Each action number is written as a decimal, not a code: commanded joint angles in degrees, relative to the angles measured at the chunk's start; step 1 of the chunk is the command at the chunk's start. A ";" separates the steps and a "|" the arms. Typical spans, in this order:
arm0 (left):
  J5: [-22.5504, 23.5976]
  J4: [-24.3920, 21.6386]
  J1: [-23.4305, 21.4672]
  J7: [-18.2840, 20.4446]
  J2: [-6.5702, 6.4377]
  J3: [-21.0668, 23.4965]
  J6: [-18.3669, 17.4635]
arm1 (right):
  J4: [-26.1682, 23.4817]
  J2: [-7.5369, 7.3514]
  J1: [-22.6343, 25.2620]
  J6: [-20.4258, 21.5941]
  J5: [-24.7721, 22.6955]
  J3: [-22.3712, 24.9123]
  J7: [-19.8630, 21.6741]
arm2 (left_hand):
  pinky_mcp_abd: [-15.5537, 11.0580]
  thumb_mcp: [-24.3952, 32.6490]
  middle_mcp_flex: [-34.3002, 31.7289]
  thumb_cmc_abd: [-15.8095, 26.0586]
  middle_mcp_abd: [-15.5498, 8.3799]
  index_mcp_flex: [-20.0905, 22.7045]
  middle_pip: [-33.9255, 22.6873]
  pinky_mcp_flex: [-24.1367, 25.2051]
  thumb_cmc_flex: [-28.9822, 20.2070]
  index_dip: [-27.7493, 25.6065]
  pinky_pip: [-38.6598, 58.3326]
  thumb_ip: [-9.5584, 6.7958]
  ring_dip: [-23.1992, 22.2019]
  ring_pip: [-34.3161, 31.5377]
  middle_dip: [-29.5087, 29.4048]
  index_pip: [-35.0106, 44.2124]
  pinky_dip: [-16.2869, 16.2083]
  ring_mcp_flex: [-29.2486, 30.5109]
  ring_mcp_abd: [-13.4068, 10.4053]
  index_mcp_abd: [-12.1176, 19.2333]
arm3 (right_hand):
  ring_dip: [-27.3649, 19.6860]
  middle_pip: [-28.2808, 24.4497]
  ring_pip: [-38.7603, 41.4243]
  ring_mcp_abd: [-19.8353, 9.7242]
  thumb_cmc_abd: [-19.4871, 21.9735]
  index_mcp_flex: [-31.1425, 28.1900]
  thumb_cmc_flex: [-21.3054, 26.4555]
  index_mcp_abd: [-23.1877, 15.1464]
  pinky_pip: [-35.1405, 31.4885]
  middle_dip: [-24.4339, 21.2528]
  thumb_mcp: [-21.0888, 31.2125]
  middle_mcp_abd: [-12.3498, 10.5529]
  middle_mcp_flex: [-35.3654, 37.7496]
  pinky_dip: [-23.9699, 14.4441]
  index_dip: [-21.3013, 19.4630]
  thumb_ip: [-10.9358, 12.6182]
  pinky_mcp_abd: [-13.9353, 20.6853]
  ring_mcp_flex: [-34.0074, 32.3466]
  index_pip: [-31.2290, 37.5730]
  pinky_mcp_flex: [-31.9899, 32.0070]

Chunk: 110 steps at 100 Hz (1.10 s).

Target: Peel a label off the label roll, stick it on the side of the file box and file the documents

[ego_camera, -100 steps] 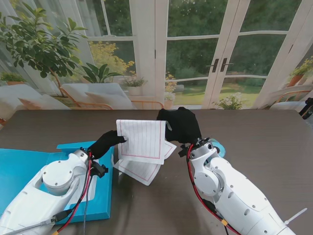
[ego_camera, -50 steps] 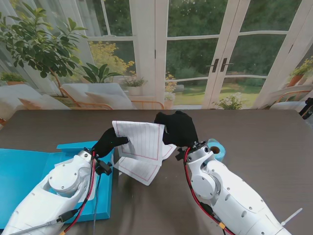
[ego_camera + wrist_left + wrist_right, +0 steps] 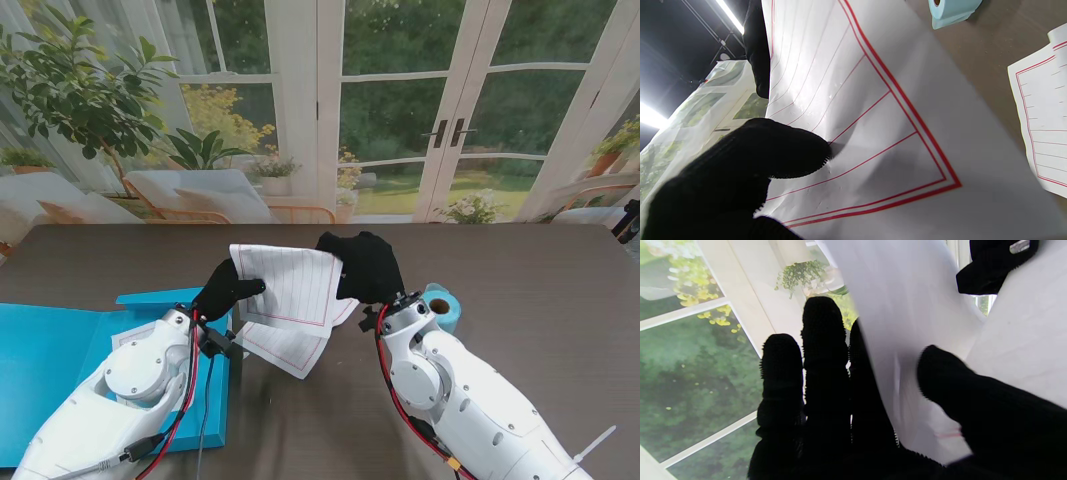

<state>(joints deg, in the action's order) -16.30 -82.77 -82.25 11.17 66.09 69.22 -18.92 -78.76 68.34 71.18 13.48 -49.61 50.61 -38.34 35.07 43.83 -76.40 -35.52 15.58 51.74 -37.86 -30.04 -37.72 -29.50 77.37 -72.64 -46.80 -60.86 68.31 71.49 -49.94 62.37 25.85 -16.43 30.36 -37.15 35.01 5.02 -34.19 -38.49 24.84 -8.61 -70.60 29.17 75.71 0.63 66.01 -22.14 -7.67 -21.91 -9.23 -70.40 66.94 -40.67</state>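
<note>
Where the stand looks down on the dark worktop [image 3: 540, 270], a lined sheet [image 3: 290, 285] held up between both hands, clear of the surface. Left hand [image 3: 226, 288] clamped on the sheet's left edge, right hand [image 3: 365, 265] gripping its right edge. More sheets [image 3: 290, 350] lying flat beneath, nearer to me. Blue file box [image 3: 60, 345] open at the left, part hidden by the left arm. Pale blue roll [image 3: 443, 303] on the worktop just right of the right wrist.

Along the left wrist: black-gloved thumb [image 3: 773, 155] pressed onto the sheet [image 3: 873, 110], paper dimpled at the tip, red border and rules plain. Right hand's fingers [image 3: 756, 50] on the far edge. Roll [image 3: 952, 10] and a second sheet [image 3: 1040, 116] on the worktop beyond.

Along the right wrist: hand [image 3: 853, 413] closed on the sheet [image 3: 907, 323], thumb on one face, three fingers upright behind the other. Left hand's glove [image 3: 993, 266] at the sheet's far side
</note>
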 commanded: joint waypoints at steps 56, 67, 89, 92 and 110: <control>2.73 -6.08 -6.32 1.80 -0.95 6.45 1.32 | -0.76 -1.79 -0.43 -1.58 -3.60 0.79 5.85 | 0.03 3.18 -2.40 -1.72 -3.51 0.86 -1.93 0.24 -3.74 -1.94 4.95 -3.13 -0.33 -0.47 -0.26 1.91 1.41 -0.07 1.59 -2.27 | -10.63 -1.66 -12.34 7.16 -7.45 28.22 -13.32 12.68 11.60 -8.00 -3.18 7.12 -41.08 1.11 -9.32 11.86 -4.77 33.80 -17.57 24.51; 4.08 -8.06 -8.35 2.48 -1.42 8.75 2.16 | -1.02 -2.23 -0.41 -2.13 -4.12 1.28 7.50 | -0.18 3.44 -2.16 -1.52 -3.20 0.45 -1.56 1.10 -3.70 -2.00 4.56 -3.17 -0.71 -0.48 0.43 1.87 1.54 -1.01 1.91 -2.51 | -11.32 -2.70 -11.71 6.73 -7.68 30.43 -14.65 15.04 12.43 -8.44 -4.90 8.87 -46.01 0.71 -8.43 11.73 -3.98 37.89 -17.96 26.71; 7.74 -13.72 -14.95 4.29 -2.54 15.37 4.24 | -0.89 -2.53 -0.26 -2.67 -4.30 1.79 8.64 | -1.26 3.62 -1.42 -1.01 -3.04 -0.48 -1.12 2.77 -3.43 -1.86 4.03 -2.93 -1.45 -0.81 1.92 2.14 1.45 -2.76 2.10 -2.47 | -11.48 -3.17 -10.92 6.58 -6.51 31.03 -14.97 15.57 12.68 -8.65 -5.70 9.09 -46.34 0.45 -7.99 11.89 -3.63 38.72 -17.95 27.39; 8.48 -14.59 -16.17 4.46 -2.68 16.44 4.57 | -0.91 -2.57 -0.23 -2.68 -4.41 1.84 8.70 | -1.31 3.62 -1.42 -0.96 -3.04 -0.52 -1.06 2.78 -3.39 -1.83 4.03 -2.89 -1.48 -0.81 1.99 2.19 1.42 -2.87 2.06 -2.42 | -11.49 -3.22 -10.79 6.59 -6.35 30.92 -14.98 15.61 12.63 -8.67 -5.79 9.12 -46.20 0.40 -7.94 11.93 -3.58 38.65 -17.92 27.30; 11.92 -18.76 -23.53 3.92 -2.85 22.21 6.29 | -1.33 -2.66 0.22 -2.61 -4.15 2.13 9.60 | -1.90 3.81 -1.08 -0.71 -2.93 -0.88 -0.84 3.73 -3.28 -1.51 3.65 -2.80 -1.74 -0.93 2.69 2.40 1.29 -3.78 2.24 -2.42 | -11.64 -3.33 -10.52 6.62 -5.51 30.08 -14.96 15.39 12.61 -8.77 -6.16 8.86 -45.30 0.25 -7.75 12.17 -3.59 38.48 -17.85 27.31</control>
<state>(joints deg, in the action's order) -4.14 -101.86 -103.51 14.81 63.70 90.67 -12.99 -79.48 65.75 70.92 10.85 -53.78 52.73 -29.90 35.30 44.22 -76.65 -36.19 15.72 51.75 -38.50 -27.24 -38.28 -29.93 77.72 -72.74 -47.48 -60.92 69.79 71.46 -48.49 59.33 25.98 -17.41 19.13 -40.14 24.14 11.74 -39.28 -10.17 11.76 5.91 -59.15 21.14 70.35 8.58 22.10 -21.70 -15.98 -10.55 -13.00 -34.12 49.75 -39.70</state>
